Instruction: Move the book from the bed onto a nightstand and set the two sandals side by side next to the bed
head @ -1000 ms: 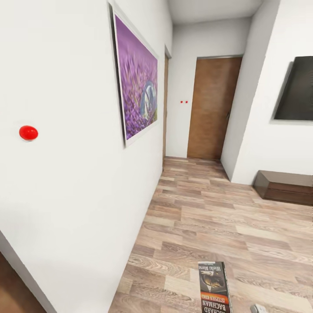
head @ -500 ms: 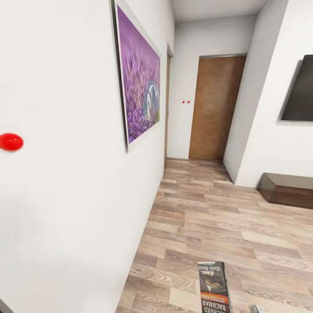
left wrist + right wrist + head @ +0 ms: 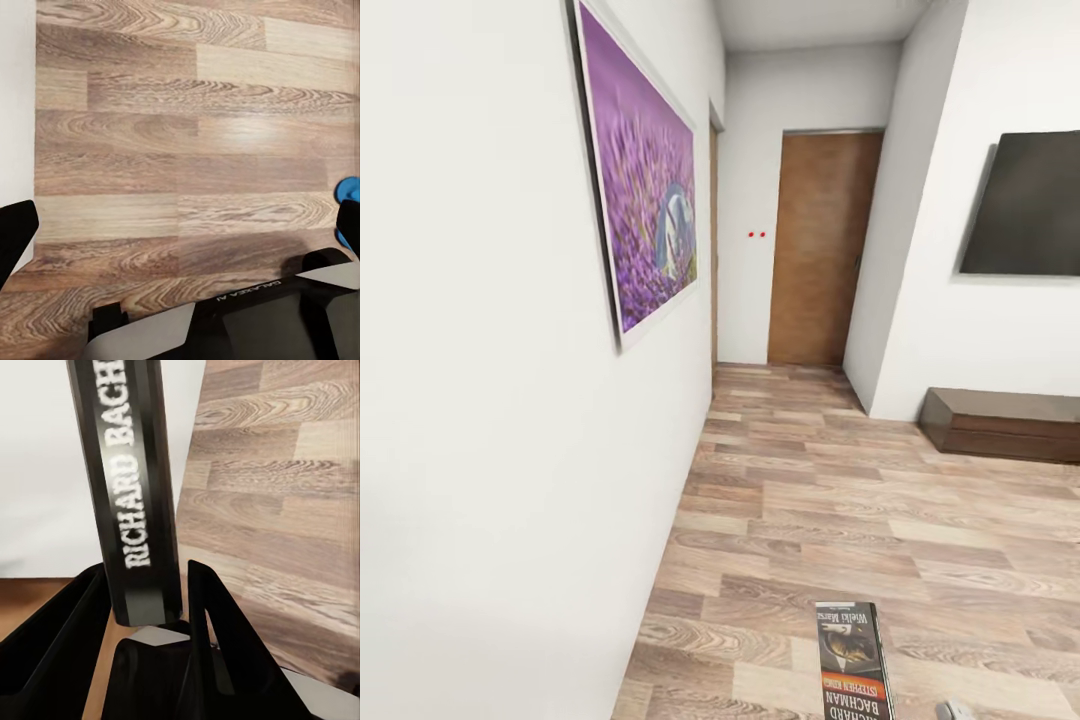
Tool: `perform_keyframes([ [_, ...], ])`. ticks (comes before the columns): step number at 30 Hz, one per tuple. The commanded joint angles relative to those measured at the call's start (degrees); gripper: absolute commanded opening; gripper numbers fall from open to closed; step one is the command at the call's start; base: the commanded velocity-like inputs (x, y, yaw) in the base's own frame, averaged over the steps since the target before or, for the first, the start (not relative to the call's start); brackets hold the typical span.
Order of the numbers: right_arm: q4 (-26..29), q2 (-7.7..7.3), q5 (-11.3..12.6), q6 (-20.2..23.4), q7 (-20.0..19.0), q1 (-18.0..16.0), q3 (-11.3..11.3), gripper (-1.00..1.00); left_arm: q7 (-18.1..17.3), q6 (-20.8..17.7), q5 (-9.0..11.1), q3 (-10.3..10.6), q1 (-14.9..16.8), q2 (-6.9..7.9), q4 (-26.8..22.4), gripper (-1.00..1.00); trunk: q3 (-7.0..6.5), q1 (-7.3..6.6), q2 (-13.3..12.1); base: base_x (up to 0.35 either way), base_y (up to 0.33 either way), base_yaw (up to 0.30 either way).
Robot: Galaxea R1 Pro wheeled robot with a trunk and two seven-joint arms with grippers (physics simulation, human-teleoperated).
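Observation:
The book [image 3: 853, 662] with its dark cover, orange band and white lettering juts forward over the wood floor at the bottom of the head view. In the right wrist view its spine [image 3: 135, 487] reading "RICHARD BACH" stands between the black fingers, and my right gripper [image 3: 142, 585] is shut on it. My left gripper [image 3: 184, 225] hangs open over bare floor planks, fingers [image 3: 15, 232] far apart. A bit of a bright blue sandal [image 3: 347, 190] peeks in by one finger. The bed and nightstand are out of view.
A white wall with a purple painting [image 3: 645, 200] runs close along the left. Ahead, a wood-plank floor [image 3: 830, 500] leads to a brown door [image 3: 820, 250]. A dark screen [image 3: 1025, 205] hangs on the right wall above a long low dark bench [image 3: 1000, 425].
The head view has swung: the painting and door slid left, more of the dark screen came in, and the red dot on the wall left the picture. The book stays held.

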State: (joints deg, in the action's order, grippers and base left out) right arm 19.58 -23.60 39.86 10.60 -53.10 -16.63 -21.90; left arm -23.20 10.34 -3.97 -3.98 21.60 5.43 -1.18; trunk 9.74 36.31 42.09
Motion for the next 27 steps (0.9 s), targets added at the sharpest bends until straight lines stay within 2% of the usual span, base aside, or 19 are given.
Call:
perform_keyframes([
  [1, 0.02, -0.04, 0.66, 0.56, -0.07, -0.07, -0.24, -1.00, -0.18, 0.21, -0.42, -0.42, 0.03, 0.02, 0.04, 1.00, 0.09, 0.02, 0.08, 0.000, 0.000, -0.268],
  [6, 0.02, -0.04, 0.66, 0.56, -0.07, -0.07, -0.25, -1.00, -0.18, 0.21, -0.44, -0.38, 0.02, -0.16, 0.04, 1.00, 0.09, 0.02, 0.08, 0.000, 0.000, -0.119],
  [17, 0.02, -0.04, 0.66, 0.56, -0.07, -0.07, -0.25, -1.00, -0.18, 0.21, -0.51, -0.41, 0.02, -0.76, 0.04, 1.00, 0.09, 0.02, 0.08, 0.000, 0.000, -0.017],
  [23, 0.02, -0.04, 0.66, 0.56, -0.07, -0.07, -0.25, -1.00, -0.18, 0.21, -0.51, -0.42, 0.02, -0.77, 0.04, 1.00, 0.09, 0.02, 0.08, 0.000, 0.000, -0.220],
  [27, -0.05, -0.04, 0.66, 0.56, -0.10, -0.07, -0.25, -1.00, -0.18, 0.21, -0.51, -0.42, 0.04, -0.77, 0.04, 1.00, 0.09, 0.02, 0.08, 0.000, 0.000, -0.083],
])
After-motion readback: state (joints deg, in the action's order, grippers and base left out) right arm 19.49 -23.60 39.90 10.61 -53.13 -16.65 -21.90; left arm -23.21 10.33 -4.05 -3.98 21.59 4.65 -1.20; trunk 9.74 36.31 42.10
